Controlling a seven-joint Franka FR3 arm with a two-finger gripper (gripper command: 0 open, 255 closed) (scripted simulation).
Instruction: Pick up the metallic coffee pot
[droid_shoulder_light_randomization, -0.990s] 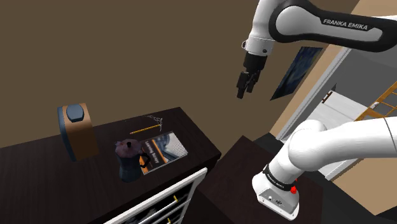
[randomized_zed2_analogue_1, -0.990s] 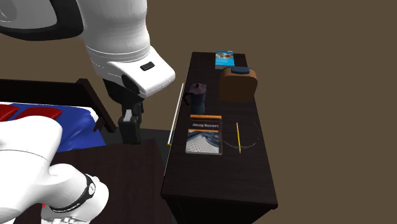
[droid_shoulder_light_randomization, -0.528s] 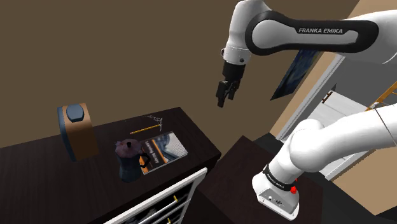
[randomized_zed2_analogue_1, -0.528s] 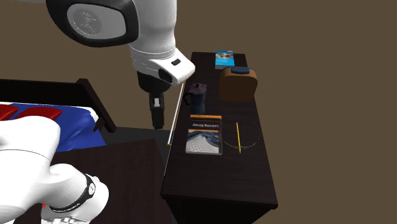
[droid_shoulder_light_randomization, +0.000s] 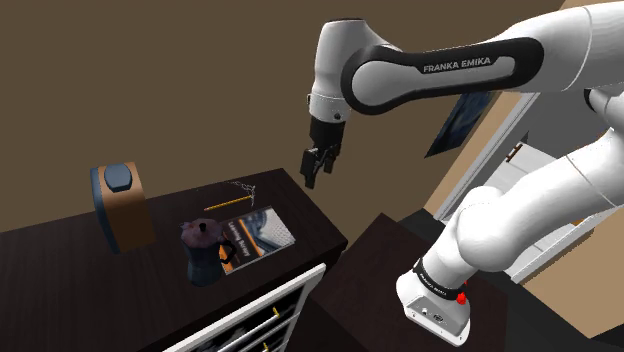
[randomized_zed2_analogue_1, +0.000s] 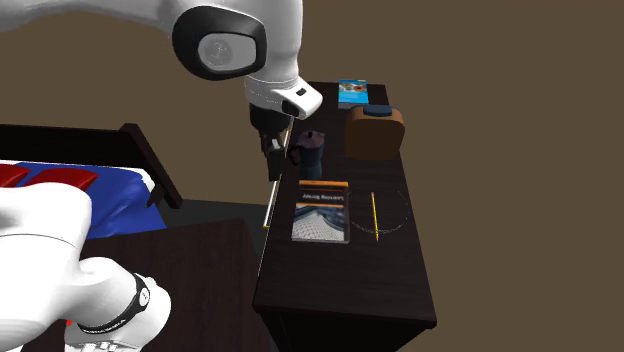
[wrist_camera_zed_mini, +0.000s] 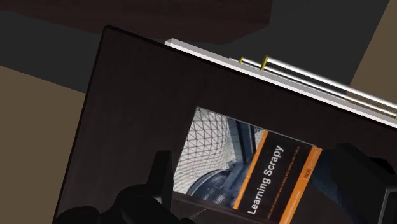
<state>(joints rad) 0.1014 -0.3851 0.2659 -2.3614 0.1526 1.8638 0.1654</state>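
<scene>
gripper (droid_shoulder_light_randomization: 314, 170): fingers apart, empty; coffee pot (droid_shoulder_light_randomization: 203, 250): lid on, just beside book (droid_shoulder_light_randomization: 258, 235); drawer (droid_shoulder_light_randomization: 283, 288): closed, contents unclear

Shoulder: from beside the base (droid_shoulder_light_randomization: 436, 300), looking down leftward over the table (droid_shoulder_light_randomization: 70, 250). Second exterior: high, near the base, facing along the table. Wrist: close above, looking down. Shared by all: book (droid_shoulder_light_randomization: 262, 230).

Bench (randomized_zed2_analogue_1: 345, 282) count: 1. On it: 1 coffee pot (droid_shoulder_light_randomization: 203, 252). 2 books: Learning Scrapy book (droid_shoulder_light_randomization: 258, 233) and blue book (randomized_zed2_analogue_1: 352, 92). 1 yellow pencil (droid_shoulder_light_randomization: 228, 203). 1 brown box (droid_shoulder_light_randomization: 122, 212) with a blue top. 1 thin wire ring (droid_shoulder_light_randomization: 244, 187). Off to the side: 1 bed (randomized_zed2_analogue_1: 95, 195).
</scene>
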